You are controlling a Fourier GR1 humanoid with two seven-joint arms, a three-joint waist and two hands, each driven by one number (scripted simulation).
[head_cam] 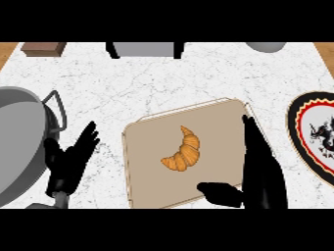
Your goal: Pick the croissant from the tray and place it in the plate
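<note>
A golden croissant point(183, 151) lies in the middle of a tan tray point(148, 166) on the white marble counter. My right hand point(260, 169) stands open over the tray's right edge, fingers straight and pointing away, thumb stretched left near the tray's front; it is a little right of the croissant and does not touch it. The plate point(327, 139), black-rimmed with a red and yellow band and a dark dragon figure, sits at the right edge, partly cut off. My left hand point(68, 157) rests open left of the tray, fingers up.
A large grey pan point(10, 142) with a wire handle fills the left side, next to my left hand. At the back stand a brown block point(43, 47), a grey box point(144, 49) and a grey round vessel point(266, 46).
</note>
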